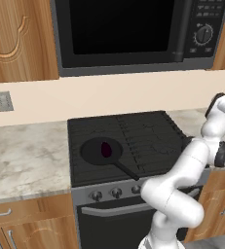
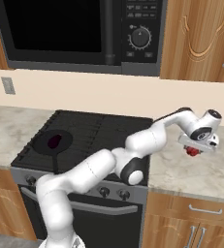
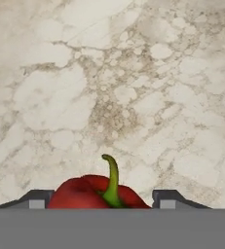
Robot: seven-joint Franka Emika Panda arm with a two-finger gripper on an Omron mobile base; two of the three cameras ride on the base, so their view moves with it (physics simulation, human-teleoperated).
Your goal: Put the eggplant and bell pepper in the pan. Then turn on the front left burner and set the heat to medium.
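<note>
My gripper (image 2: 193,151) is down over the speckled stone counter (image 2: 200,169) to the right of the black stove top (image 2: 113,131). In the hand view, the small shiny red bell pepper (image 3: 97,193) sits right between my two dark finger tips (image 3: 36,200), one on each side, its green stem pointing up. The jaws are part way closed and look close to its sides, but I cannot tell if they grip it. The dark purple eggplant (image 1: 105,149) already lies in the round black pan (image 1: 95,151), far to the left. I think I must lift the pepper and carry it left.
</note>
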